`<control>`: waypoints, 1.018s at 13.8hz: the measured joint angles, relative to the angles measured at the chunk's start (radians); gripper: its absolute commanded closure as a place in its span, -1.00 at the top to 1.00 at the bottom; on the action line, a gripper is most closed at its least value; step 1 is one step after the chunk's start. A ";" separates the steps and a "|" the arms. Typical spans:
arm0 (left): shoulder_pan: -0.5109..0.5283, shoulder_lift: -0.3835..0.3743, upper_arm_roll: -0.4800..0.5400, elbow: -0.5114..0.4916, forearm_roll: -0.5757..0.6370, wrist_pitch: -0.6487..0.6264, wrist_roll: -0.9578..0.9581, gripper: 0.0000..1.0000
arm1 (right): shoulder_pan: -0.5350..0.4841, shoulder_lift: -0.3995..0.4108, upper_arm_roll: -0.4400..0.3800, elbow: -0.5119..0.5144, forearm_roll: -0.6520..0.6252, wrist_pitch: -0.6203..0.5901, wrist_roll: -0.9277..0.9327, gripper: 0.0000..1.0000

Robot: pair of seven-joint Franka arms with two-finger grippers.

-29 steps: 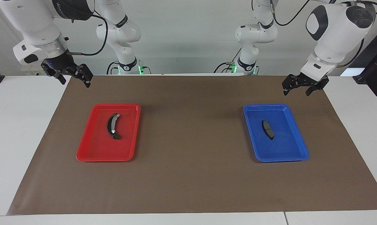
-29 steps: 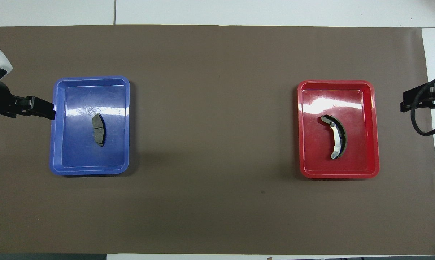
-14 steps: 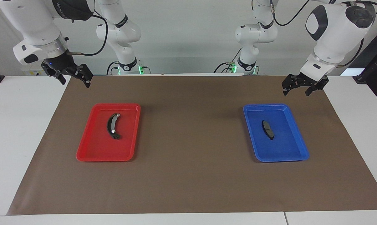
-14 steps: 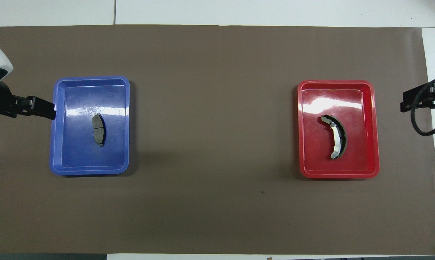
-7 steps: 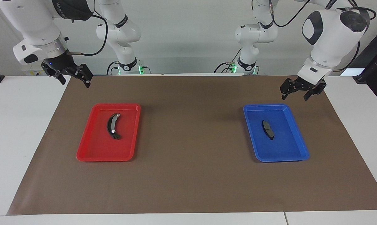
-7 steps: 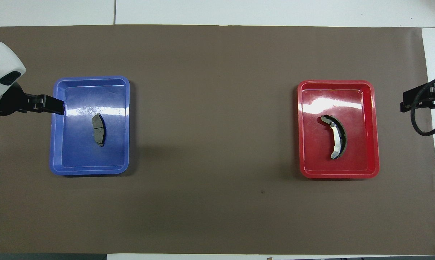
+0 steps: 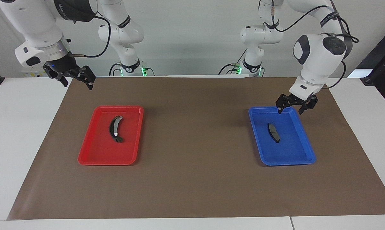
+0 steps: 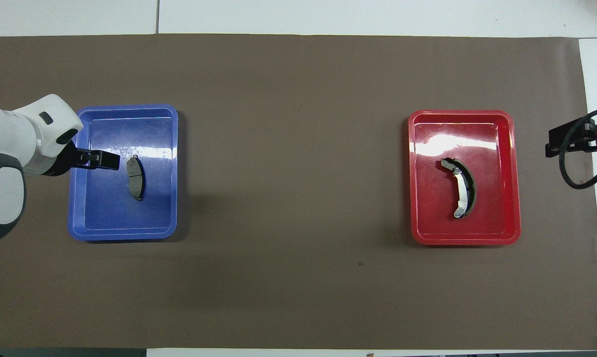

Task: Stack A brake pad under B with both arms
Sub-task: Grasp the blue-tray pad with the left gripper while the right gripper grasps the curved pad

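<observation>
Well, small matte grey A brake pad (image 7: 274,132) below wide-open, empty left end effector (image 7: 291,109).

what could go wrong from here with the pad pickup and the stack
1. The small pad lies flat on the blue tray floor, so the open left end effector above it may slip off its thin edges or drag the tray.
2. The curved shoe in the red tray is longer than the pad, so it may rock or slide once stacked. The right end effector waits, open.

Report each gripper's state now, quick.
Left gripper: open, empty, over the blue tray.
Right gripper: open, empty, waiting.
</observation>
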 measured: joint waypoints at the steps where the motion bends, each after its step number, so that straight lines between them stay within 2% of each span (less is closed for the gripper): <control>1: -0.001 0.007 0.000 -0.035 0.000 0.042 -0.009 0.95 | -0.001 -0.007 0.000 -0.025 0.009 0.044 0.000 1.00; 5: -0.003 0.082 -0.001 -0.103 0.000 0.159 -0.026 0.94 | 0.002 -0.031 0.001 -0.194 0.016 0.236 -0.017 1.00; 8: -0.003 0.115 -0.001 -0.154 0.000 0.255 -0.029 0.89 | 0.002 -0.025 0.001 -0.415 0.017 0.475 -0.058 1.00; 11: -0.003 0.131 0.000 -0.179 0.000 0.293 -0.032 0.87 | 0.002 -0.021 0.001 -0.628 0.017 0.708 -0.109 1.00; 14: -0.003 0.164 0.000 -0.184 0.000 0.326 -0.047 0.87 | 0.002 -0.019 0.001 -0.769 0.017 0.884 -0.129 1.00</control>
